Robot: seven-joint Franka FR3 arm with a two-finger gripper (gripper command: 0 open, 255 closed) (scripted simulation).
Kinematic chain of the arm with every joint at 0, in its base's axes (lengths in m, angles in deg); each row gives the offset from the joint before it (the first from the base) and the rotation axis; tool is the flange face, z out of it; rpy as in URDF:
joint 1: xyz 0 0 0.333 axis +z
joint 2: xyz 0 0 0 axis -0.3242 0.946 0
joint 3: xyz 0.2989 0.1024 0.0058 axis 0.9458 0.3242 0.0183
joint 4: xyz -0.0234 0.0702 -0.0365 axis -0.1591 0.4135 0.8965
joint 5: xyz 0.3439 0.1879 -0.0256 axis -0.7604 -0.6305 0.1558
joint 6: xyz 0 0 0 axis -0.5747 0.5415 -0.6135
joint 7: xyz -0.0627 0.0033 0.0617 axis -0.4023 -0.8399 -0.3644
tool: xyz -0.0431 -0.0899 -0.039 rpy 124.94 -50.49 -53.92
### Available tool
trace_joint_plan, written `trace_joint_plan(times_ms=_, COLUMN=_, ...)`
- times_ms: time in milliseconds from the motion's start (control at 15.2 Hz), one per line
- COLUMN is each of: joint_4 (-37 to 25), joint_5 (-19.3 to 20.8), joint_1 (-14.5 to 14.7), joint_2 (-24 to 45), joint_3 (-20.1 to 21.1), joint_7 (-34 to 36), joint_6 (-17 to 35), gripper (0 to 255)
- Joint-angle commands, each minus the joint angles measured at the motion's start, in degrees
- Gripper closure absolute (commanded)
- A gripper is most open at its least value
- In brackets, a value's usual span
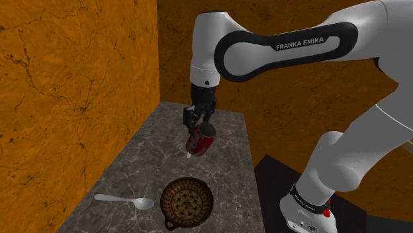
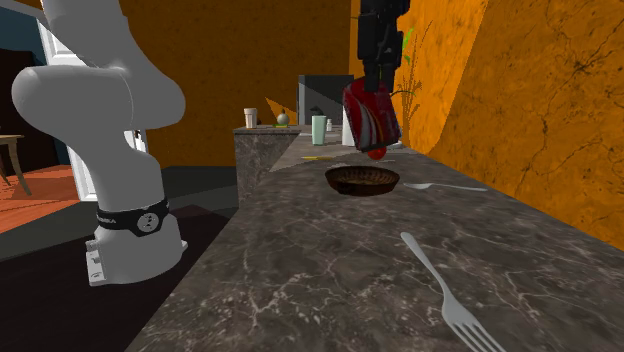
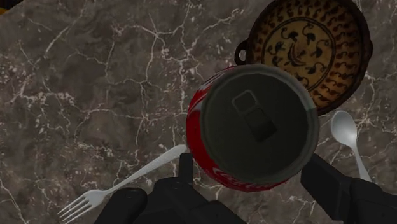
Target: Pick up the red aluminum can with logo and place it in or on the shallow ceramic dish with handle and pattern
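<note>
counter (image 1: pixel 225 173): dark stone-look slab with pale veins, set against orange cracked walls (image 1: pixel 66 86).

entries, left to right in the shoulder view:

1. spoon (image 1: pixel 126 200): white, lies flat on the counter with its bowl end towards the dish, near it but apart.
2. dish (image 1: pixel 187 202): shallow, round and brown, with a dark pattern inside and a small loop handle on the rim. it sits upright on the counter.
3. can (image 1: pixel 200 139): red with white lettering, tilted, clear of the counter.
   - it is clasped between the two black fingers of the gripper (image 1: pixel 199 126).
   - it hangs on the far side of the dish, not touching it.
   - in the wrist view its grey top with the tab faces the camera and overlaps the dish's rim by the handle.
4. arm (image 1: pixel 278 45): white with dark joints, lettered "franka emika", reaches over to the can from the right.
5. stand (image 1: pixel 271 173): dark box at lower right, beside the counter.

added from the second exterior view, far right: fork (image 2: pixel 445 290), white, flat on the counter, tines nearest the camera, well apart from the dish.
</note>
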Motion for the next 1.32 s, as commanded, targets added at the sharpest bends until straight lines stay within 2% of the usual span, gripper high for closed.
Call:
trace_joint_plan(times_ms=0, joint_4=-1.3, joint_5=-0.3, joint_1=1.0, joint_2=0.3, joint_3=1.8, joint_7=2.9, joint_6=-0.8, gripper=255)
trace_joint_plan(times_ms=594, joint_4=-8.0, joint_5=-0.2, joint_1=5.0, joint_2=4.5, joint_3=10.5, joint_7=16.1, joint_6=-2.6, gripper=255)
trace_joint_plan(times_ms=1254, joint_4=-1.4, joint_5=0.0, joint_1=5.2, joint_2=5.8, joint_3=11.3, joint_7=16.4, joint_6=5.1, gripper=255)
